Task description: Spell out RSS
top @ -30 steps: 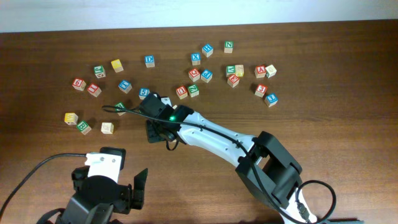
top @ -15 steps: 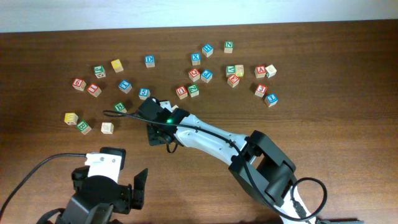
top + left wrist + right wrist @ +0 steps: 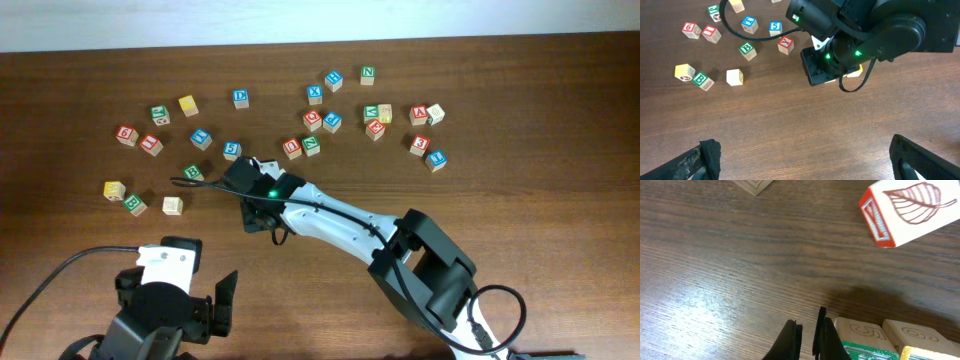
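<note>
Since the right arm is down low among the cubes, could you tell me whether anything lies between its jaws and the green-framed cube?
Nothing visible does. In the right wrist view the green-framed cube sits directly beside the right gripper, whose jaws are almost together with nothing in them. The red leaf cube lies well clear.

From overhead I count 25 letter cubes (image 3: 240,98) in the open: 7 red cubes (image 3: 151,145), 7 blue cubes (image 3: 201,138), 6 green cubes (image 3: 368,73), 5 yellow or pale cubes (image 3: 188,105). At least 2 more half-hidden cubes (image 3: 860,329) by my right gripper (image 3: 807,317), total unsure. 2 grippers, counting my left gripper (image 3: 802,147)
</note>
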`<control>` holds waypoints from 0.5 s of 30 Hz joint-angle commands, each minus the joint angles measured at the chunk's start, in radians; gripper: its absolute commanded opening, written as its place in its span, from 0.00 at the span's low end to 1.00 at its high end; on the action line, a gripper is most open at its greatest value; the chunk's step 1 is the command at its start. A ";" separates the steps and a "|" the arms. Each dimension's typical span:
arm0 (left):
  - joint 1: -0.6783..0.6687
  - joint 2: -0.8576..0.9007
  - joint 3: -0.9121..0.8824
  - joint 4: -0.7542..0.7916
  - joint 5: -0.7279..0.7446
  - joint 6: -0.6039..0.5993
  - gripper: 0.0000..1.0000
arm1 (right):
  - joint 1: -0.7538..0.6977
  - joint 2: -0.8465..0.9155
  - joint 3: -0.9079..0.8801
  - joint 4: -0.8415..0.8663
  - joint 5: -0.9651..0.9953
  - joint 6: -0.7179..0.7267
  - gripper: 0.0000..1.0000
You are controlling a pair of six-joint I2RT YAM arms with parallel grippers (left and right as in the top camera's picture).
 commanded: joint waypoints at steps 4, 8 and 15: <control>0.000 -0.001 0.000 0.003 0.000 -0.013 0.99 | -0.030 0.013 0.010 0.006 0.027 0.016 0.04; 0.000 -0.001 0.000 0.002 0.000 -0.013 0.99 | -0.030 0.013 0.010 0.008 0.028 0.016 0.04; 0.000 -0.001 0.000 0.002 0.000 -0.013 0.99 | -0.030 0.013 0.010 -0.032 0.021 0.016 0.04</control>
